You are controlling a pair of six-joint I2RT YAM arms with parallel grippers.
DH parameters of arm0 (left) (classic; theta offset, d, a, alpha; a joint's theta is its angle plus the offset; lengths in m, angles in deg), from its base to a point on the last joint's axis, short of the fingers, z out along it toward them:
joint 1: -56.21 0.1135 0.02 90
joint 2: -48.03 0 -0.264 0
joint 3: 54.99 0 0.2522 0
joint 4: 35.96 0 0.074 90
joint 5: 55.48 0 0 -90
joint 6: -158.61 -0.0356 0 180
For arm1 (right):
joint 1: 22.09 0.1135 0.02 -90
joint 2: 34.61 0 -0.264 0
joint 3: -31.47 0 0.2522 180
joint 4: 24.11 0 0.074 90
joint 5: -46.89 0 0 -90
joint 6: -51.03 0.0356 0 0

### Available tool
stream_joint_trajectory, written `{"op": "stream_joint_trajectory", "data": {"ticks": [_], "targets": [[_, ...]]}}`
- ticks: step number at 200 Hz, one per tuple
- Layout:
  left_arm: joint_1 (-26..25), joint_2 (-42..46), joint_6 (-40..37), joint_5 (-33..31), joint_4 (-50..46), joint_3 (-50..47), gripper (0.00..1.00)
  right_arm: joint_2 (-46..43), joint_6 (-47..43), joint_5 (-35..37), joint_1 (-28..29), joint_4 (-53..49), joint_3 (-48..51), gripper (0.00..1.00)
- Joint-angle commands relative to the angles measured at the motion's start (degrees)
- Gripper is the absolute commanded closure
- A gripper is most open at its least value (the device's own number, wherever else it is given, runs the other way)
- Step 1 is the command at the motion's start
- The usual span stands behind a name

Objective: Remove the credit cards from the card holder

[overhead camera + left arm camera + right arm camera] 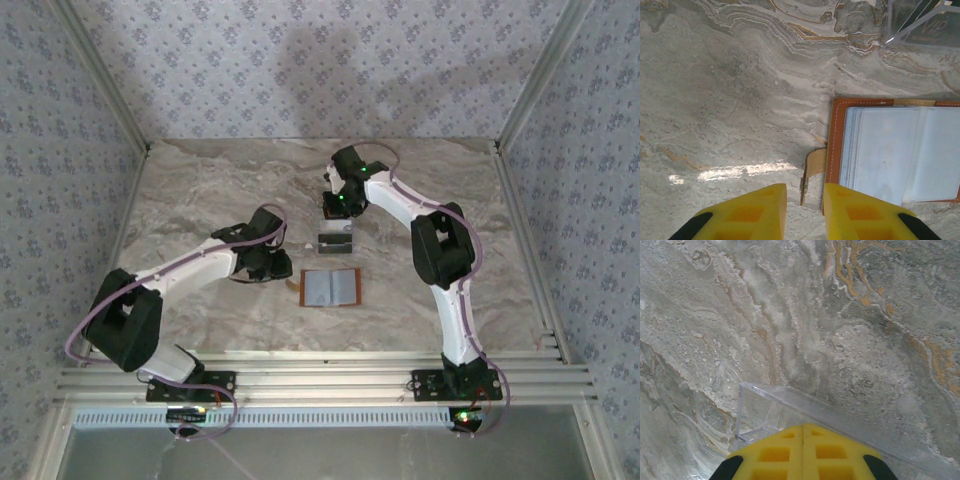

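Looks nearly finished, perhaps finished. Shows the card holder (890,155) spread open and flat on the tabletop (730,100), just ahead and to the right of the left claw (805,192), with pale sleeves that look empty; cannot rule out a thin card inside. Shows credit cards (932,30) already out, a dark lettered one among them, seemingly in a clear box (770,407) farther ahead of the left claw and right at the tips of the right claw (803,432). Leaves, at most, a check of the sleeves.

Finds the left claw part-way open and grasping nothing, with the strap tab (815,170) between its fingers and one finger over the holder's near corner; cannot tell whether touching. Finds the right claw clenched tight, fingers flush together, no card visible between them, tips just by the box's rim.
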Motion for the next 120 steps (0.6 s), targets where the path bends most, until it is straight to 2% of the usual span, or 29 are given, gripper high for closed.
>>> {"op": "stream_joint_trajectory", "data": {"ticks": [1,63,120], "targets": [[0.4,1.6,-0.2,-1.1,-0.5,0.1,0.73,-3.9,-0.9,3.8,0.4,-2.7,-1.8,0.95],[1.8,0.8,-1.3,-0.1,0.6,1.4,0.73,-11.3,0.1,8.3,1.8,-7.4,1.6,0.95],[7.3,0.6,-2.9,3.5,2.5,0.8,0.73,-19.2,3.8,9.7,7.1,-10.4,10.7,0.92]]}}
